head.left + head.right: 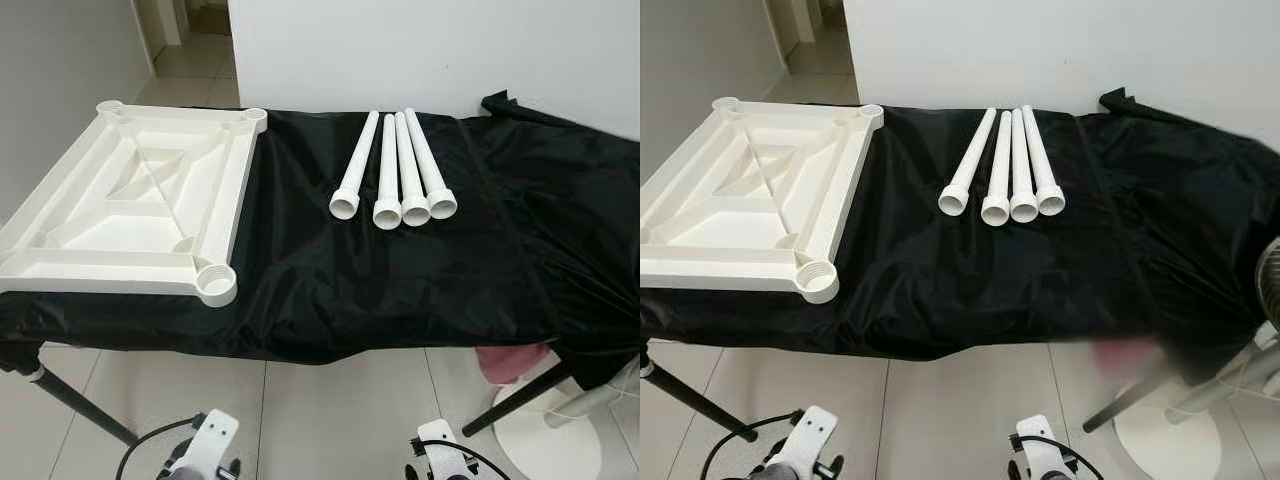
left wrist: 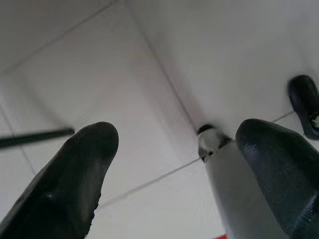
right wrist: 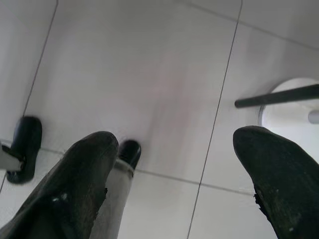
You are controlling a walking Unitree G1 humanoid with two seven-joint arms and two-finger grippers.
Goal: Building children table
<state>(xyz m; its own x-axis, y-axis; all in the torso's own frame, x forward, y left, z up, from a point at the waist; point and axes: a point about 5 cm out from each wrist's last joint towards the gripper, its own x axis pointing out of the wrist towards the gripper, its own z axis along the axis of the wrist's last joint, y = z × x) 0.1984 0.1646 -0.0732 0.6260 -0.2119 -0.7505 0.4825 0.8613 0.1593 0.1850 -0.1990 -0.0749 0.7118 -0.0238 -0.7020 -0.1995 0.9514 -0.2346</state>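
A work table draped w/ a wrinkled black cloth stands against a white wall. On its left end lies a white moulded-plastic square tabletop, upside down, ribbed underside up, w/ round leg sockets at the corners; its near-right socket sits close to the cloth's front edge. Right of it, apart from it, four long white plastic tube legs lie side by side, nearly touching, flared open ends toward the robot, far ends converging near the wall.

Both arms hang low, below the table's front edge, well apart from tabletop & legs. Left gripper: its two black fingers spread apart, nothing between them, pointing at pale floor tiles; a grey rod w/ black tip shows by one finger. Right gripper: fingers likewise spread wide & empty, over the tiles, w/ a thin black stand leg & a white round base beyond.

Under the table's right end: a white round fan base & sth pink, blurred.
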